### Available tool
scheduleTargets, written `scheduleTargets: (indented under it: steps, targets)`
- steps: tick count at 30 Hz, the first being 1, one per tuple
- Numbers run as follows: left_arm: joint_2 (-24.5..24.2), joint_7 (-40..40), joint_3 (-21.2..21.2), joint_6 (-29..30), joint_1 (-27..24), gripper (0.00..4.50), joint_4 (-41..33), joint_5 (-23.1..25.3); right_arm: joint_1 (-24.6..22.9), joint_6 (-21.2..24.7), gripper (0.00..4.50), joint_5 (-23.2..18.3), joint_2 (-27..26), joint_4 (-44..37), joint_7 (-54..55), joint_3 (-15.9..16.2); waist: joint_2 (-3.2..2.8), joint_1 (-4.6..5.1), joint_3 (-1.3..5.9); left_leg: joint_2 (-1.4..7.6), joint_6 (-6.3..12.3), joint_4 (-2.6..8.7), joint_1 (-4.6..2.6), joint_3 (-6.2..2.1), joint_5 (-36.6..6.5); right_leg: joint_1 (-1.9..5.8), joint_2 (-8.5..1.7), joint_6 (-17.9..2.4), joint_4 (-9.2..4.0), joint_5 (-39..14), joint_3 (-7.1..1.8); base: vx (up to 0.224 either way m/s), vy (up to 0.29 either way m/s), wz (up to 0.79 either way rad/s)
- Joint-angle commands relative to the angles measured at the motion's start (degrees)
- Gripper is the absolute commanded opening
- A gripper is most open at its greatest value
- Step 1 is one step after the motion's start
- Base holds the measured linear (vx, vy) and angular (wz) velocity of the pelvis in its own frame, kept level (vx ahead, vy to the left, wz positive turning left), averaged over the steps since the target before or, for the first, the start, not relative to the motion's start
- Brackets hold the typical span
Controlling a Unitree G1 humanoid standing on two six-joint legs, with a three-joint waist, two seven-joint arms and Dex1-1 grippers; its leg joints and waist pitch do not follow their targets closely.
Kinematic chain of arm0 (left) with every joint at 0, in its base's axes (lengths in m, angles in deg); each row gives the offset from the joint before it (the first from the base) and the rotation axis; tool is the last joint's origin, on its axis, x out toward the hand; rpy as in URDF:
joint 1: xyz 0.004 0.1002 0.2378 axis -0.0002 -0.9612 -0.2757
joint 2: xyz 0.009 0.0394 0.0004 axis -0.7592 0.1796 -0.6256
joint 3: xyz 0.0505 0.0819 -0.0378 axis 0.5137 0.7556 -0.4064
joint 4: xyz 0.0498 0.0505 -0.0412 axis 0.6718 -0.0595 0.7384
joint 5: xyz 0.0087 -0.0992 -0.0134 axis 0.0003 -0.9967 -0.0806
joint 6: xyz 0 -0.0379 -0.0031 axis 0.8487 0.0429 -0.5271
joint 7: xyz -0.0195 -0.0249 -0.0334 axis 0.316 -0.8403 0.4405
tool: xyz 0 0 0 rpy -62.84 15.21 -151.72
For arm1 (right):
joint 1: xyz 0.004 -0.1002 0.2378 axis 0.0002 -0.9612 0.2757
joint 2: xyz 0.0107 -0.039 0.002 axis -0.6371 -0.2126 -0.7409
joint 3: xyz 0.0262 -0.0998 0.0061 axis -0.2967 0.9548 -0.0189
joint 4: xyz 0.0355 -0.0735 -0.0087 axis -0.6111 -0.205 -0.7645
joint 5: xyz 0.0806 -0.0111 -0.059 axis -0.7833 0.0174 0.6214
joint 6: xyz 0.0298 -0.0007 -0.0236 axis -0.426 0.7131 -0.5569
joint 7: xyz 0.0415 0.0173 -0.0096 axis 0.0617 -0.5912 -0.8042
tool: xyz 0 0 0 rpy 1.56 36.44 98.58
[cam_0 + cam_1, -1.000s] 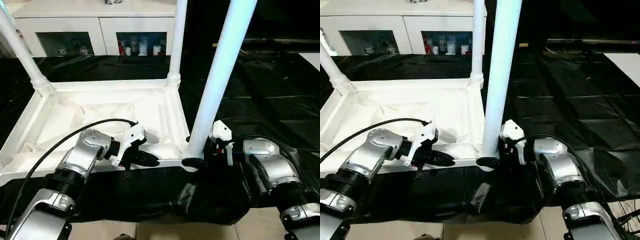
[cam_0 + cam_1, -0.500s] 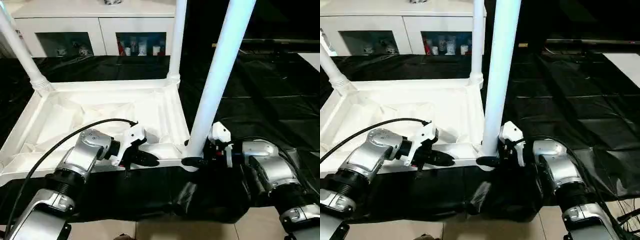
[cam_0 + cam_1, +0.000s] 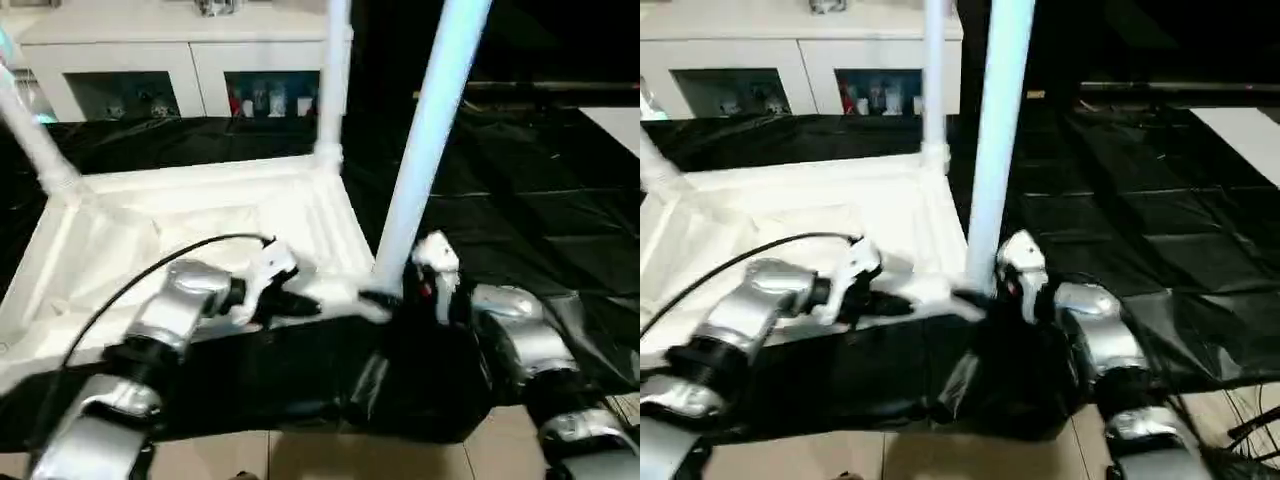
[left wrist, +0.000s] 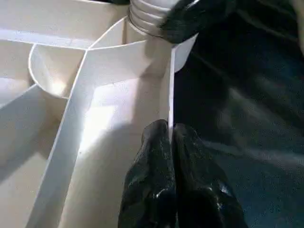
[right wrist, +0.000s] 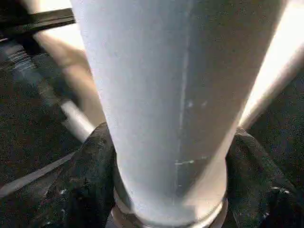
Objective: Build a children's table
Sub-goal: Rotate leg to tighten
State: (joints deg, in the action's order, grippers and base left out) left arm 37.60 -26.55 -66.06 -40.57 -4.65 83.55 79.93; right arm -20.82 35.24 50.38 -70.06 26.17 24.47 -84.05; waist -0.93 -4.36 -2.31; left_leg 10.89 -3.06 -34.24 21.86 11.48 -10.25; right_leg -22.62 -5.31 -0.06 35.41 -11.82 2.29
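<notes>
Lying upside down on the black cloth (image 3: 560, 250), the top (image 3: 120, 235) has turned a little counterclockwise w/ 3 legs up; view has tilted. Near leg (image 3: 425, 150) now leans less, base at corner socket. R gripper (image 5: 166, 190) has narrowed, fingers (image 5: 85, 180) hugging leg base. L gripper (image 4: 171, 156) pinches near rim, unchanged. Cloth to right lies open.

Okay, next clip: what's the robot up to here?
It is assembling a white children's table. The table top lies upside down on the black-draped work table, with three legs standing in its corner sockets. The right gripper is closed around the base of the near leg at its socket. The left gripper pinches the top's thin near rim beside that corner.
</notes>
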Motion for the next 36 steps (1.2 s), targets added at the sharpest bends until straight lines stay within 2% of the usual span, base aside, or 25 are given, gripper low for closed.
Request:
scheduleTargets:
  steps: [1,3,4,5,6,7,8,9,10,11,12,13,14,15,17,20,22,26,27,29,30,32,34,35,36]
  targets:
    - [3.2,4.6,0.5,1.2,0.4,0.00,2.4,0.5,0.6,1.7,2.65,1.0,-3.1,2.6,6.2,0.8,0.27,0.03,2.89,2.20,0.11,4.97,-1.41,-1.36,-15.9,1.87,-3.10,-12.9,-4.80,-14.0,-1.75,0.000,0.000,0.00]
    - [4.8,7.9,0.1,1.8,1.2,0.00,3.9,0.8,1.5,1.7,2.65,1.0,-5.2,4.2,10.8,-0.2,0.23,0.09,2.88,2.26,0.04,5.04,-1.43,-1.37,-16.2,1.82,-3.08,-12.5,-4.89,-13.4,-1.84,0.000,0.000,0.00]
    - [5.4,9.0,0.0,2.1,1.4,0.00,4.4,0.9,1.9,1.8,2.65,1.0,-6.0,4.8,12.5,-0.6,0.00,0.27,2.82,2.22,-0.15,5.11,-1.50,-1.36,-16.9,1.72,-3.03,-12.4,-4.94,-13.7,-1.86,0.000,0.000,0.00]
    - [8.6,15.5,-1.0,2.9,3.2,0.00,7.9,1.4,4.5,2.1,2.65,0.6,-10.3,9.1,22.4,-3.1,-0.30,0.46,2.56,2.14,-0.78,5.28,-1.64,-1.37,-18.5,1.50,-3.02,-12.1,-5.18,-15.5,-1.89,0.000,0.000,0.00]
    - [8.6,15.5,-1.0,2.9,3.2,0.00,7.9,1.4,4.5,2.1,2.65,0.6,-10.3,9.1,22.4,-3.1,-0.26,0.69,2.40,2.07,-1.37,5.39,-1.89,-1.40,-20.0,1.25,-3.06,-12.0,-5.41,-17.6,-1.86,0.000,0.000,0.00]
    - [10.9,20.4,-1.6,3.1,4.6,0.00,10.8,2.1,7.0,1.7,2.65,0.6,-13.3,12.9,29.2,-4.5,-0.16,0.82,2.43,2.00,-2.08,5.46,-2.12,-1.71,-22.1,1.50,-3.20,-11.1,-5.68,-21.1,-1.65,0.000,0.000,0.00]
    - [10.9,20.4,-1.6,3.1,4.6,0.00,10.8,2.1,7.0,1.7,2.65,0.6,-13.3,12.9,29.2,-4.5,-0.25,1.06,2.34,2.02,-2.43,5.47,-2.32,-1.66,-22.9,1.12,-3.19,-10.9,-5.87,-22.2,-1.78,0.000,0.000,0.00]
    - [12.0,22.6,-1.8,3.2,5.4,0.00,12.2,2.4,8.3,1.5,2.65,0.2,-14.9,14.9,32.0,-5.6,-0.20,0.97,2.57,2.05,-2.48,5.47,-2.45,-1.82,-23.2,1.23,-3.27,-10.6,-5.96,-22.0,-1.81,0.000,0.000,0.00]
    - [12.9,24.5,-1.9,3.2,6.2,0.00,13.5,2.9,9.8,1.3,2.64,-0.7,-16.7,16.9,35.3,-7.1,-0.01,1.02,2.63,1.99,-2.19,5.56,-2.20,-1.75,-22.6,1.27,-3.16,-10.6,-5.94,-20.3,-1.88,0.000,0.000,0.00]
    - [13.0,24.9,-1.8,3.1,6.4,0.00,13.8,3.0,10.1,1.2,2.64,-0.9,-17.0,17.3,36.1,-7.5,-0.18,0.86,2.69,2.04,-2.15,5.58,-2.30,-1.78,-22.4,1.24,-3.16,-10.5,-5.86,-19.6,-1.87,0.000,0.000,0.00]
    - [13.3,25.6,-1.6,2.8,6.9,0.00,14.5,3.5,10.8,0.6,2.64,-0.2,-17.9,18.2,37.7,-7.3,-0.16,0.92,2.67,2.00,-1.79,5.61,-2.08,-1.72,-22.2,1.35,-3.09,-10.6,-5.74,-18.1,-1.90,0.000,0.000,0.00]
    - [13.3,25.7,-1.3,2.4,7.1,0.00,14.7,3.8,11.1,0.2,2.64,0.6,-18.2,18.6,38.0,-6.7,0.18,0.84,2.72,2.00,-1.51,5.66,-1.90,-1.74,-21.5,1.52,-3.10,-10.6,-5.72,-17.5,-1.83,0.000,0.000,0.00]
    - [13.3,25.7,-1.3,1.8,7.3,0.00,15.3,4.1,11.5,-0.3,2.64,1.3,-18.6,19.2,38.1,-6.4,0.12,0.70,2.67,1.97,-0.85,5.65,-1.75,-1.65,-20.5,1.53,-3.17,-10.5,-5.67,-16.5,-1.88,0.000,0.000,0.00]
    - [13.2,25.3,-1.2,1.5,7.3,0.00,15.3,4.2,11.6,-0.5,2.64,1.4,-18.7,19.4,38.1,-6.4,0.57,0.72,2.64,1.96,-0.55,5.67,-1.70,-1.60,-20.8,1.61,-3.19,-10.1,-5.82,-17.4,-1.83,0.000,0.000,0.00]
    - [13.2,25.3,-1.5,1.1,7.6,0.00,15.9,4.4,12.2,-1.2,2.64,2.2,-18.7,20.5,38.7,-6.4,0.40,0.64,2.60,2.03,-0.35,5.70,-1.79,-1.66,-21.0,1.50,-3.32,-9.9,-5.85,-18.4,-1.87,0.000,0.000,0.00]
    - [12.6,24.4,-1.2,0.4,7.2,0.00,15.6,4.7,12.4,-2.8,2.64,2.3,-18.8,21.1,37.7,-6.7,0.54,0.81,2.39,2.02,-0.51,5.82,-1.81,-1.73,-22.7,1.28,-3.38,-9.0,-6.27,-22.1,-1.87,0.000,0.000,0.00]
    - [11.9,22.5,-0.5,-1.3,6.5,0.00,15.1,4.7,12.3,-4.4,3.20,1.1,-19.0,20.6,35.7,-7.8,0.55,0.69,2.48,2.13,-0.36,5.90,-1.84,-1.84,-22.7,1.22,-3.53,-8.4,-6.38,-22.9,-1.95,0.000,0.000,0.00]
    - [10.7,21.1,-0.7,-0.1,6.1,0.00,14.7,4.6,12.2,-6.6,3.48,1.2,-18.0,19.6,35.1,-8.0,0.41,0.79,2.56,2.17,0.07,5.98,-1.60,-1.64,-20.7,1.36,-3.36,-9.5,-6.05,-19.0,-1.99,0.000,0.000,0.00]
    - [10.3,20.5,-0.7,-0.1,5.9,0.00,14.4,4.6,12.1,-7.6,3.76,1.1,-17.3,19.0,34.7,-8.2,0.48,0.76,2.59,2.18,0.16,5.96,-1.50,-1.64,-20.3,1.49,-3.41,-9.6,-5.99,-18.4,-1.97,0.000,0.000,0.00]
    - [9.6,19.6,-0.9,-0.1,5.5,0.00,13.9,4.6,11.9,-8.6,3.84,1.0,-16.4,18.1,33.8,-8.5,0.49,0.80,2.65,2.16,0.65,5.91,-1.39,-1.55,-19.0,1.60,-3.37,-10.2,-5.83,-16.7,-1.98,0.000,0.000,0.00]
    - [8.3,17.9,-1.0,-0.3,4.7,0.00,12.6,4.4,11.0,-8.9,3.88,0.7,-13.9,14.7,30.5,-8.4,0.62,0.65,2.67,2.20,1.17,5.87,-1.35,-1.51,-18.2,1.75,-3.38,-10.4,-5.76,-15.8,-1.98,0.000,0.000,0.00]
    - [7.8,17.3,-0.9,-0.5,4.4,0.00,12.2,4.3,10.5,-8.6,4.19,0.5,-13.0,13.3,28.7,-8.3,0.66,0.61,2.80,2.29,2.21,5.72,-1.19,-1.43,-16.0,2.00,-3.31,-11.2,-5.39,-12.4,-1.99,0.000,0.000,0.00]
    - [6.5,14.2,-0.9,-1.1,3.4,0.00,10.6,3.4,8.7,-6.9,4.31,-0.3,-10.2,9.3,22.0,-7.1,0.63,0.39,2.86,2.22,3.25,5.50,-1.01,-1.40,-13.9,2.43,-3.22,-11.6,-5.09,-9.7,-1.79,0.000,0.000,0.00]
    - [6.2,13.4,-0.8,-1.2,3.2,0.00,10.3,3.2,8.3,-6.6,4.31,-0.2,-9.5,8.6,20.8,-6.6,0.64,0.54,2.87,2.19,3.62,5.41,-0.88,-1.29,-13.4,2.33,-3.18,-11.8,-4.99,-8.8,-1.85,0.000,0.000,0.00]
    - [5.1,10.1,-0.4,-1.8,2.4,0.00,9.1,2.6,7.1,-6.5,4.40,0.7,-6.9,6.8,17.1,-5.0,0.70,0.40,2.88,2.18,4.14,5.32,-0.85,-1.32,-12.7,2.49,-3.19,-12.2,-4.94,-7.9,-1.75,0.000,0.000,0.00]
